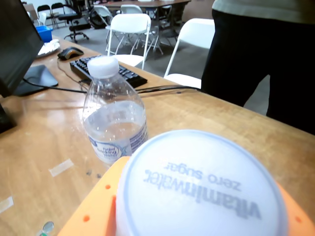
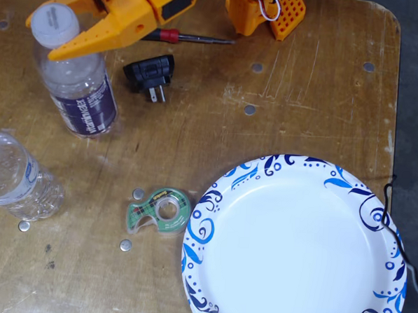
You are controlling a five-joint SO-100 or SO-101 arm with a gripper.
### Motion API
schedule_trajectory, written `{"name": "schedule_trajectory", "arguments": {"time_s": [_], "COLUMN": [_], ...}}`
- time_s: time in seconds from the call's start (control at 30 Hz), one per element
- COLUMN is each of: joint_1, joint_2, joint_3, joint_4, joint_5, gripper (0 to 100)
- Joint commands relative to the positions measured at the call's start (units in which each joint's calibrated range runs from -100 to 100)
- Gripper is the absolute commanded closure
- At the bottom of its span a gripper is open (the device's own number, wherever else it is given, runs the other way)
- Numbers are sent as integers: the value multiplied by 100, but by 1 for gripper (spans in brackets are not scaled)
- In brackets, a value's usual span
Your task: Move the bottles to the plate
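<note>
Neither bottle delivered: gripper (image 2: 50, 34) closed around the capped neck of the purple-label bottle (image 2: 82, 94) at the table's far left, pale-label bottle (image 2: 15, 178) standing nearby, plate (image 2: 213, 206) empty, well apart.

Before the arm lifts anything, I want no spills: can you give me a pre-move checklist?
1. Jaws astride the purple-label bottle: ok, the gripper sits at its white cap.
2. Jaws closed firmly: cannot tell.
3. Cap on: ok.
4. Plate empty: ok.
5. Path to plate: not ok, a plug adapter and tape dispenser lie between.
6. Second bottle clear of the grasp: ok.
</note>
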Motion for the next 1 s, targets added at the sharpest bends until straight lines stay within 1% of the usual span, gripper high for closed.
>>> {"name": "schedule_trajectory", "arguments": {"time_s": [0.0,0.1,0.17,0.3,0.4,0.53,0.7,0.77,0.87,0.97], "joint_1": [64,-44,-87,-626,-1295,-2427,-3969,-4454,-5101,-5608], "joint_2": [-213,-483,-702,-1031,-1098,-1166,-1082,-1048,-913,-719], "joint_3": [-675,-1224,-1747,-2954,-3702,-3963,-3891,-3729,-3224,-2684], "joint_4": [5,710,1501,3251,4034,4600,4582,4417,3782,2816], "joint_5": [-10,-10,-5,-36,-109,-573,-615,-620,-620,-620], "gripper": [79,79,79,79,79,79,79,79,79,79]}}
